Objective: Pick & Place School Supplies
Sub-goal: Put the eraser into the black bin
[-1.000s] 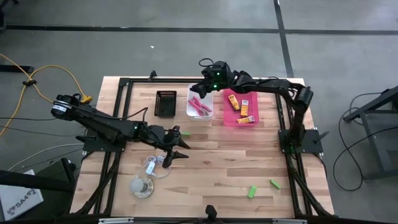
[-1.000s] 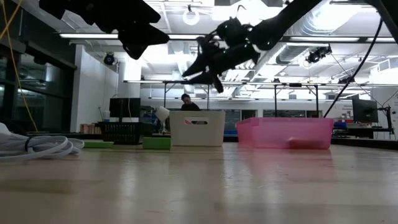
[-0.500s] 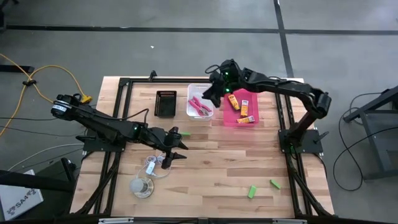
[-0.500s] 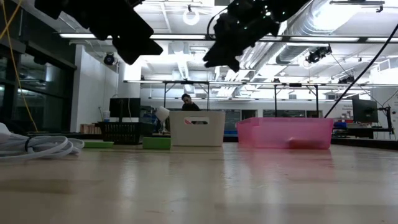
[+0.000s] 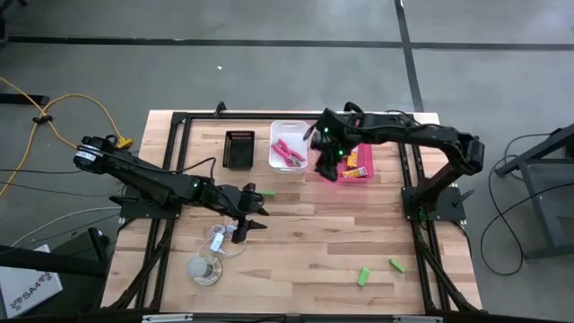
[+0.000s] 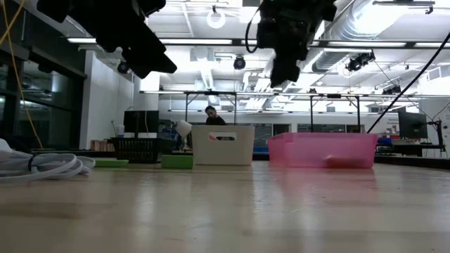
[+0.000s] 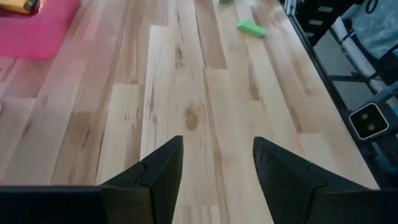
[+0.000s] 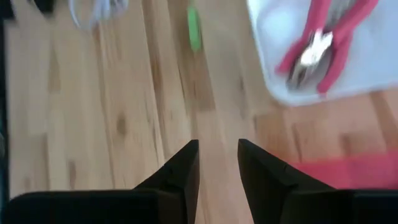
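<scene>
The right gripper [image 5: 334, 161] hangs empty over the pink tray's [image 5: 325, 176] edge, fingers [image 8: 180, 168] narrowly parted. The left gripper [image 5: 254, 218] waits spread over mid-table. A green piece [image 5: 267, 193] lies nearby: probably light and stiff, best pinched across its narrow sides. What it's made of, I can't tell.

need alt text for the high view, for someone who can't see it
Overhead view of a wooden table with two dark robot arms: the right gripper hangs empty by the near-left corner of a pink tray holding yellow-orange packets, beside a white bin with pink-handled pliers. The left gripper, open, is mid-table; green pieces lie loose.
</scene>
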